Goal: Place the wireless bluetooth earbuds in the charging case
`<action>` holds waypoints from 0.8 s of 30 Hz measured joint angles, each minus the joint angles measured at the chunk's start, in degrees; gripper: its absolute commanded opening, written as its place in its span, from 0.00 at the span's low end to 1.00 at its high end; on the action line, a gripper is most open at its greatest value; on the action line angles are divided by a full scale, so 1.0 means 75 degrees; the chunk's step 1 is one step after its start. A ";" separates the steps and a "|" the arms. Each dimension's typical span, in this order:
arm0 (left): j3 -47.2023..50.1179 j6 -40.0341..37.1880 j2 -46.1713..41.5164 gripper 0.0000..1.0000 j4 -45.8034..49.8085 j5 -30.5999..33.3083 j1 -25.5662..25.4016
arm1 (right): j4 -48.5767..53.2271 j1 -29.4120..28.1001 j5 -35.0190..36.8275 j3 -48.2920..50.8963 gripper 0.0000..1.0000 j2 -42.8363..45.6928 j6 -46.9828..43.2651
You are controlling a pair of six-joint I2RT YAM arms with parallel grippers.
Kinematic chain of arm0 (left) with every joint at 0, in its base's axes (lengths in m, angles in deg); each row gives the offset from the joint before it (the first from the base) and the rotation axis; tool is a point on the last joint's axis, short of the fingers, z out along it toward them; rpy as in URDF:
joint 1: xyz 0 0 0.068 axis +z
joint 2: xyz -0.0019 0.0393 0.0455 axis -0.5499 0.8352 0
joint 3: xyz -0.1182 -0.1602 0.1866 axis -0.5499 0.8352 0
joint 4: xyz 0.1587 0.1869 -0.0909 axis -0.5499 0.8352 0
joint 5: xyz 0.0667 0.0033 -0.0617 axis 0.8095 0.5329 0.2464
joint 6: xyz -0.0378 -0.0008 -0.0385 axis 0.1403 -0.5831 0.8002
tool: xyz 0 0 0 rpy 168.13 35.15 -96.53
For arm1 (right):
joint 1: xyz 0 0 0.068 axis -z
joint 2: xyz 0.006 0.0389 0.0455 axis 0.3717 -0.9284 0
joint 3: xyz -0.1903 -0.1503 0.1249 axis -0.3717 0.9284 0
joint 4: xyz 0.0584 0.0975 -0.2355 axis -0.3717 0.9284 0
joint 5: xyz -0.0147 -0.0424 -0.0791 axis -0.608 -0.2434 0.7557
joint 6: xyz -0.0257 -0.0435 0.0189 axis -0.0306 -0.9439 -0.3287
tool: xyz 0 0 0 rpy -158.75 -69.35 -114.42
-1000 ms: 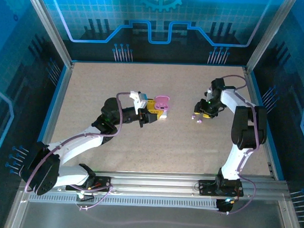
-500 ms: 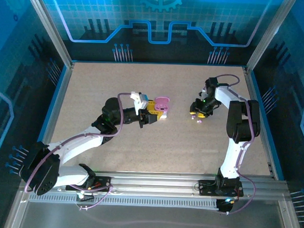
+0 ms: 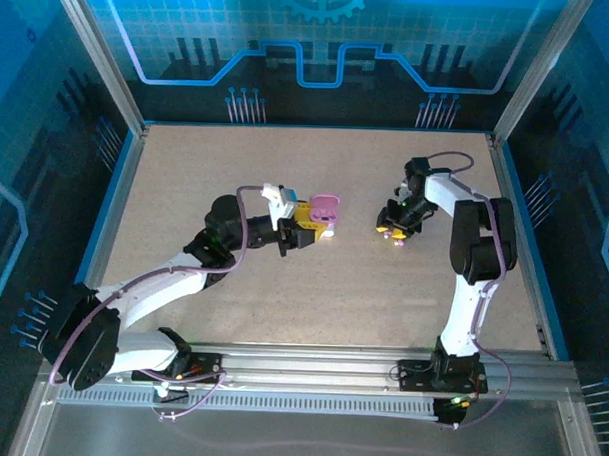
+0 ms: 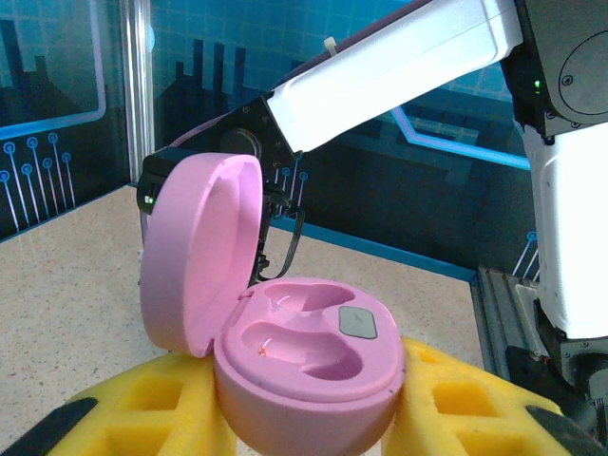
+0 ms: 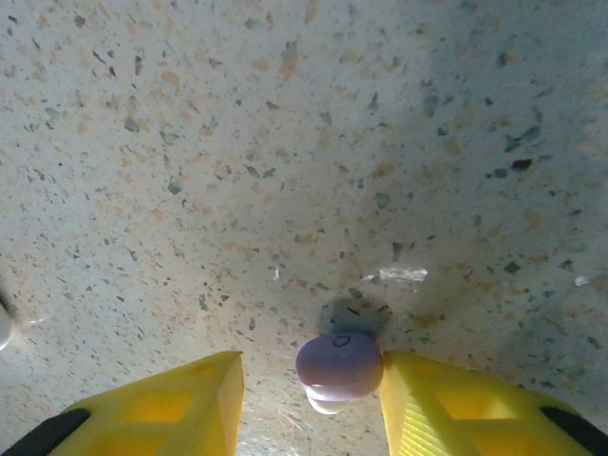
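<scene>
Gripping open pink charging case [image 4: 304, 380]: left fingers [image 4: 456, 404] | right fingers [image 5: 180, 399] parted, straddling purple earbud [image 5: 339, 366], one touching it

The charging case [image 4: 306, 375] sits between the left jaws, its underside cut off by the lower edge, as are the jaws' own bases; the purple earbud [image 5: 339, 365] touches one of the right jaws, its whitish underpart half hidden; from above, whatever lies under the right gripper [image 3: 392, 229] is too small to tell; left of the right jaws, a pale shape [image 5: 3, 328] is cut by the edge.
</scene>
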 measured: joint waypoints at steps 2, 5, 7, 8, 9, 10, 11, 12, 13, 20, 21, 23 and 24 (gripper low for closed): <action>-0.0003 0.0000 0.0000 0.32 0.0000 0.0000 0.0000 | 0.0000 -0.0012 0.0000 0.0000 0.43 0.0000 0.0000; 0.0000 0.0000 0.0000 0.32 0.0000 0.0000 0.0000 | 0.0015 -0.0058 0.0032 -0.0038 0.41 -0.0050 -0.0003; 0.0000 0.0000 0.0000 0.32 0.0000 0.0000 0.0000 | 0.0070 -0.0114 0.0076 -0.0143 0.41 -0.0137 -0.0006; 0.0000 0.0000 0.0000 0.32 0.0000 0.0000 0.0000 | 0.0131 -0.0122 0.0114 -0.0198 0.41 -0.0163 -0.0006; -0.0003 0.0000 0.0000 0.32 0.0000 0.0000 0.0000 | 0.0160 -0.0134 0.0128 -0.0236 0.41 -0.0184 -0.0009; -0.0003 0.0000 0.0000 0.32 0.0003 0.0000 0.0000 | 0.0187 -0.0152 0.0172 -0.0277 0.41 -0.0210 -0.0017; -0.0003 0.0000 0.0000 0.32 0.0003 0.0000 0.0000 | 0.0230 -0.0172 0.0207 -0.0309 0.41 -0.0230 -0.0035; -0.0003 0.0000 0.0000 0.32 0.0006 0.0000 0.0000 | 0.0268 -0.0187 0.0242 -0.0344 0.41 -0.0245 -0.0058; -0.0003 0.0000 0.0000 0.32 0.0009 0.0000 0.0000 | 0.0303 -0.0204 0.0268 -0.0382 0.41 -0.0259 -0.0064; -0.0003 0.0003 0.0000 0.33 0.0087 0.0000 0.0000 | 0.0367 -0.0341 0.0481 -0.0603 0.39 -0.0396 -0.0201; -0.0003 0.0003 0.0000 0.33 0.0090 0.0000 0.0000 | 0.0396 -0.0347 0.0522 -0.0627 0.39 -0.0405 -0.0204; -0.0003 0.0000 0.0000 0.33 0.0102 -0.0003 0.0000 | 0.0428 -0.0367 0.0586 -0.0647 0.38 -0.0417 -0.0236; -0.0003 0.0003 0.0000 0.33 0.0108 0.0000 0.0000 | 0.0460 -0.0382 0.0624 -0.0676 0.37 -0.0434 -0.0259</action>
